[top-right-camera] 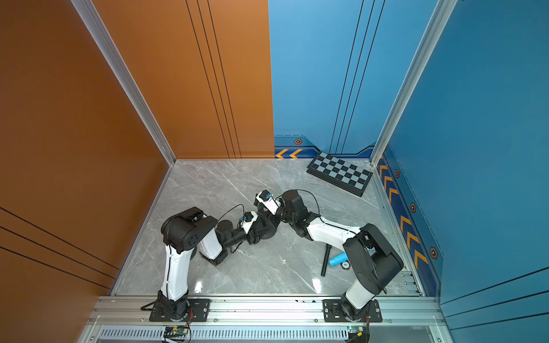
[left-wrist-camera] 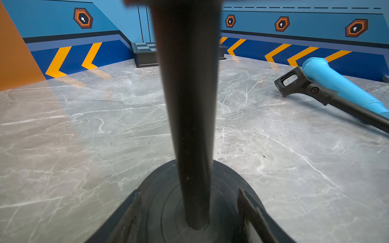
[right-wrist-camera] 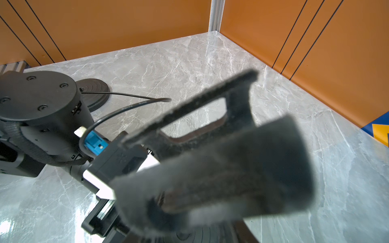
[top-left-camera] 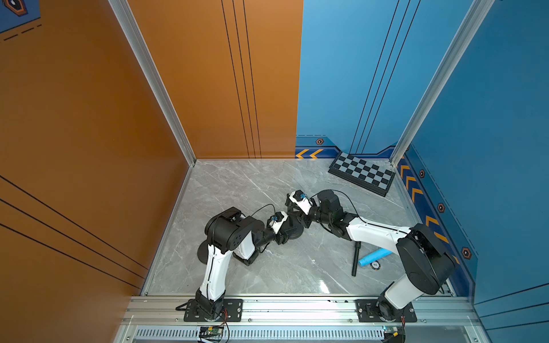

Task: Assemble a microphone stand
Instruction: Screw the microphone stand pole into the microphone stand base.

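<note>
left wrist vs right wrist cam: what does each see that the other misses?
Left wrist only: blue microphone, black clip rod, chessboard. Right wrist only: spare round base lying toward the orange walls, and the left arm. Both: marble table and the ringed base that the pole stands in.

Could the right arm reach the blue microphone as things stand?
Probably not straight away: the blue microphone lies partly beneath that arm's elbow, close to its mount, and the right gripper is at the stand's pole. It would need to fold back.
</note>
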Controlling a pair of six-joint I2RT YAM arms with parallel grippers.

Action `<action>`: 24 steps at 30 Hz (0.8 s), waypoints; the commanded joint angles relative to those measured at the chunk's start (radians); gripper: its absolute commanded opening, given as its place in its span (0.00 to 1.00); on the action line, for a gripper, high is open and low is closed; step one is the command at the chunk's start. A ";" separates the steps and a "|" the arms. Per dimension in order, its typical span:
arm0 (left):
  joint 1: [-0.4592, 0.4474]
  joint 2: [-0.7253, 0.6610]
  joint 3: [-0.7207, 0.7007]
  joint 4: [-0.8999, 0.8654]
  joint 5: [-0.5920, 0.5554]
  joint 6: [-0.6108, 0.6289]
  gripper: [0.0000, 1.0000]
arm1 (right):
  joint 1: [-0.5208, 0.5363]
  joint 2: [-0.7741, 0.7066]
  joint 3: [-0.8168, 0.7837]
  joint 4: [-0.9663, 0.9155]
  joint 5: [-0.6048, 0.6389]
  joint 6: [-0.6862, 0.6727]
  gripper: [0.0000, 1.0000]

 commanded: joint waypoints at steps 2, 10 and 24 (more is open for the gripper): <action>-0.002 0.046 -0.029 -0.170 -0.001 0.017 0.72 | 0.019 0.025 0.009 0.082 0.098 0.030 0.24; -0.002 0.043 -0.024 -0.152 -0.063 -0.040 0.71 | 0.153 -0.010 -0.169 0.257 0.669 0.239 0.00; -0.005 0.044 -0.024 -0.152 -0.076 -0.037 0.71 | 0.211 0.017 -0.125 0.256 0.536 0.245 0.41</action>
